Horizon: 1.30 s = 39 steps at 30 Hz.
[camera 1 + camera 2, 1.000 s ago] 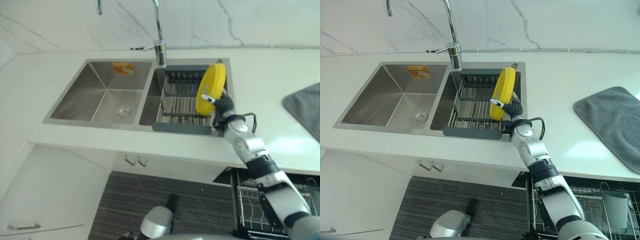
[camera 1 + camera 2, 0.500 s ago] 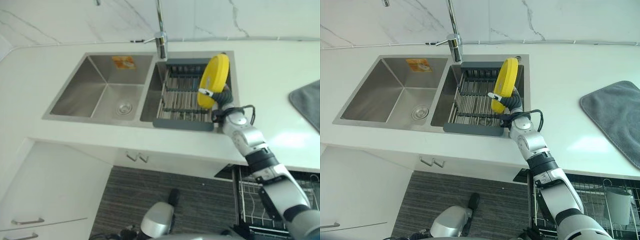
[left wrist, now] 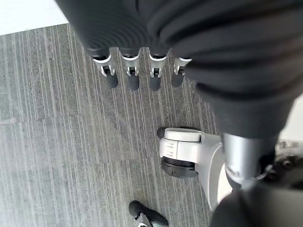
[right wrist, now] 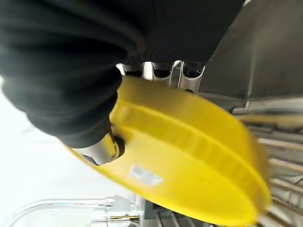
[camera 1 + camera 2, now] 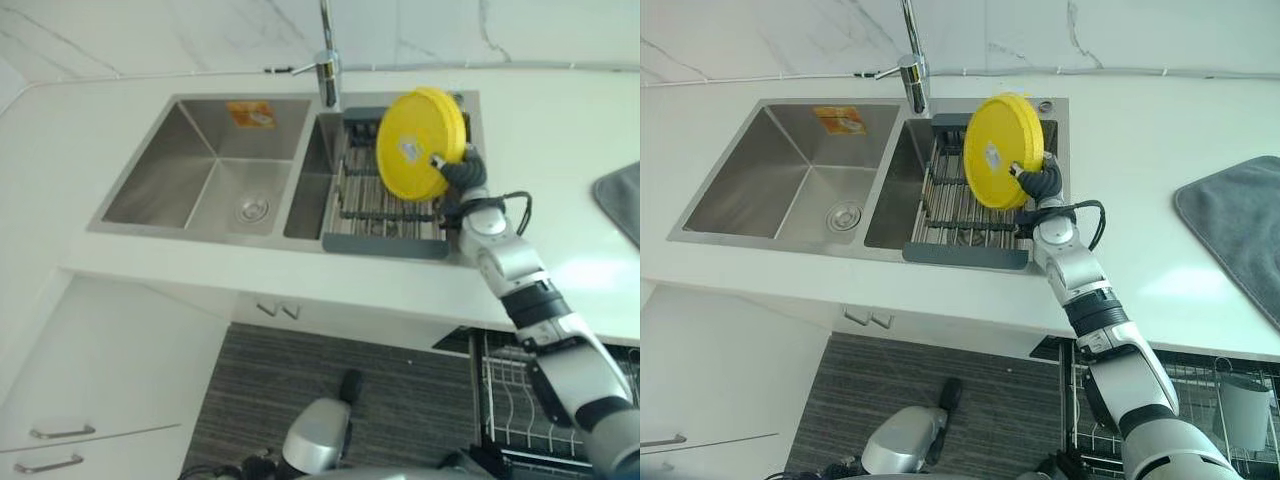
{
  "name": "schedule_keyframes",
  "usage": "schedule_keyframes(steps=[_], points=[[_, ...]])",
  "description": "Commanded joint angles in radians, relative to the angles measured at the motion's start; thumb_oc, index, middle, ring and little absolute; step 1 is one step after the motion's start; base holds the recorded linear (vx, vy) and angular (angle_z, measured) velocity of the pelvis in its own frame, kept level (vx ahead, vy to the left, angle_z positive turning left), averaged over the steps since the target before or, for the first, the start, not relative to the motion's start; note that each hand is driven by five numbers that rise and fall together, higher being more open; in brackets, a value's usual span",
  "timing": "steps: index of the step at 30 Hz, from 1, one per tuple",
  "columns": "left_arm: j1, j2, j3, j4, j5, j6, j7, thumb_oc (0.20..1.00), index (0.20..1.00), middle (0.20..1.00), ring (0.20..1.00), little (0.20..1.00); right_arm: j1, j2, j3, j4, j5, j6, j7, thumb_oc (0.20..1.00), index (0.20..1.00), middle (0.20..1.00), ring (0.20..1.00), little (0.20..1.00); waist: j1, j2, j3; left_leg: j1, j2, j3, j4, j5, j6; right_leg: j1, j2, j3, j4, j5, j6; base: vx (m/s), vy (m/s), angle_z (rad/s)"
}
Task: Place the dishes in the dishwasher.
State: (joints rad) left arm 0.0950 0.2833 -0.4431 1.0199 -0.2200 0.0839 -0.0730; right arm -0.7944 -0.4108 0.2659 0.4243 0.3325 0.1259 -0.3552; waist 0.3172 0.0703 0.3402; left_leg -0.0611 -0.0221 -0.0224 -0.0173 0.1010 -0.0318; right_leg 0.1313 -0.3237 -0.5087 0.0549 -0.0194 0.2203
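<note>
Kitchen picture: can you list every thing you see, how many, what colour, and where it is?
plate: one, yellow, held up over the drying rack
drying rack: one, grey, in the right sink basin
sink: one, steel, two basins, set in the counter
tap: one, silver, behind the sink
counter: one, white, around the sink
mat: one, grey, on the counter at the right
dishwasher rack: one, wire, below the counter at the right
cup: one, grey, in the dishwasher rack
right hand: one, pinching the plate's edge
left hand: one, fingers straight, over the floor
</note>
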Motion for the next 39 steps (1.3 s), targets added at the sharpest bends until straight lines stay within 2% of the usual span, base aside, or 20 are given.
schedule_keyframes(steps=[1,4,8,12,13,16,22,25,31,34,35,39], points=[[-0.038,0.019,-0.063,0.009,-0.044,-0.021,0.007,1.000,1.000,1.000,1.000,1.000,-0.102,-0.069,0.007,0.003,-0.060,-0.096,-0.022,0.200,0.200,0.200,0.200,0.200,0.031,0.003,-0.017,-0.012,0.033,0.056,0.033,-0.084,0.023,-0.100,-0.054,0.029,0.140,-0.030,0.006,-0.10,-0.012,0.02],[-0.041,0.015,-0.045,0.012,-0.037,-0.024,0.014,1.000,1.000,1.000,1.000,1.000,-0.103,-0.089,0.014,-0.007,-0.118,-0.171,-0.011,0.200,0.200,0.200,0.200,0.200,0.033,-0.001,-0.023,-0.008,0.040,0.061,0.027,-0.081,0.017,-0.092,-0.051,0.019,0.127,-0.025,0.007,-0.09,-0.032,0.01],[-0.032,0.008,-0.038,0.017,-0.025,-0.016,0.019,1.000,1.000,1.000,1.000,1.000,-0.091,-0.092,0.015,-0.028,-0.079,-0.205,-0.015,0.200,0.200,0.200,0.200,0.200,0.030,-0.007,-0.038,0.008,0.047,0.070,0.019,-0.082,0.011,-0.079,-0.048,0.013,0.117,-0.024,0.004,-0.01,-0.007,0.00],[-0.023,0.000,-0.034,0.031,-0.008,-0.018,0.021,1.000,1.000,1.000,1.000,1.000,-0.071,-0.085,0.005,-0.063,-0.036,-0.275,-0.032,0.200,0.200,0.200,0.200,0.200,0.024,-0.014,-0.057,0.028,0.054,0.082,0.011,-0.087,0.007,-0.065,-0.041,0.011,0.106,-0.025,0.002,-0.01,-0.013,0.00],[-0.015,-0.008,-0.035,0.039,0.010,-0.021,0.028,1.000,1.000,1.000,1.000,1.000,-0.054,-0.065,-0.012,-0.107,0.067,-0.323,-0.024,0.200,0.200,0.200,0.200,0.200,0.017,-0.018,-0.072,0.042,0.062,0.096,0.008,-0.094,0.004,-0.055,-0.038,0.005,0.102,-0.030,-0.001,-0.08,-0.058,-0.01],[-0.007,-0.023,-0.035,0.059,0.021,-0.030,0.049,1.000,1.000,1.000,1.000,1.000,-0.019,-0.024,-0.036,-0.179,0.135,-0.395,-0.047,0.200,0.200,0.200,0.200,0.200,0.001,-0.025,-0.101,0.070,0.071,0.114,0.002,-0.109,0.000,-0.040,-0.030,0.003,0.085,-0.034,-0.004,-0.08,-0.064,-0.05],[0.001,-0.043,-0.024,0.087,0.045,-0.031,0.076,1.000,1.000,1.000,1.000,1.000,0.059,0.030,-0.062,-0.335,0.130,-0.462,-0.099,0.200,0.200,0.200,0.200,0.200,-0.048,-0.042,-0.166,0.136,0.098,0.171,-0.022,-0.138,-0.012,-0.007,-0.002,0.016,0.034,-0.040,-0.020,-0.07,-0.116,-0.11],[0.007,-0.051,-0.015,0.102,0.062,-0.025,0.076,1.000,1.000,1.000,1.000,1.000,0.091,0.032,-0.074,-0.409,0.150,-0.478,-0.117,0.200,0.200,0.200,0.200,0.200,-0.079,-0.049,-0.192,0.166,0.109,0.213,-0.030,-0.151,-0.019,0.006,0.011,0.029,0.005,-0.038,-0.030,-0.07,-0.143,-0.32],[0.007,-0.068,-0.006,0.127,0.086,-0.035,0.071,1.000,1.000,1.000,1.000,1.000,0.150,0.030,-0.090,-0.534,0.205,-0.463,-0.115,0.200,0.200,0.200,0.200,0.200,-0.137,-0.061,-0.214,0.198,0.123,0.301,0.001,-0.193,-0.015,-0.001,0.018,0.047,0.001,-0.043,-0.044,-0.07,-0.122,-0.44],[-0.003,-0.077,-0.001,0.133,0.088,-0.035,0.066,1.000,1.000,1.000,1.000,1.000,0.172,0.036,-0.089,-0.568,0.224,-0.454,-0.094,0.200,0.200,0.200,0.200,0.200,-0.168,-0.068,-0.212,0.193,0.131,0.348,0.060,-0.221,-0.006,-0.020,0.021,0.061,0.027,-0.058,-0.050,-0.09,-0.135,-0.54],[-0.007,-0.079,0.001,0.134,0.088,-0.037,0.065,1.000,1.000,1.000,1.000,1.000,0.185,0.038,-0.093,-0.577,0.225,-0.452,-0.072,0.200,0.200,0.200,0.200,0.200,-0.182,-0.069,-0.212,0.201,0.133,0.353,0.079,-0.246,-0.006,-0.021,0.024,0.075,0.042,-0.079,-0.044,-0.02,-0.100,-0.63],[-0.027,-0.080,0.000,0.127,0.106,-0.044,0.049,1.000,1.000,1.000,1.000,1.000,0.233,0.023,-0.108,-0.604,0.236,-0.445,-0.015,0.200,0.200,0.200,0.200,0.200,-0.221,-0.075,-0.201,0.194,0.146,0.396,0.132,-0.268,0.002,-0.042,0.032,0.098,0.069,-0.085,-0.050,-0.06,-0.116,-0.66]])
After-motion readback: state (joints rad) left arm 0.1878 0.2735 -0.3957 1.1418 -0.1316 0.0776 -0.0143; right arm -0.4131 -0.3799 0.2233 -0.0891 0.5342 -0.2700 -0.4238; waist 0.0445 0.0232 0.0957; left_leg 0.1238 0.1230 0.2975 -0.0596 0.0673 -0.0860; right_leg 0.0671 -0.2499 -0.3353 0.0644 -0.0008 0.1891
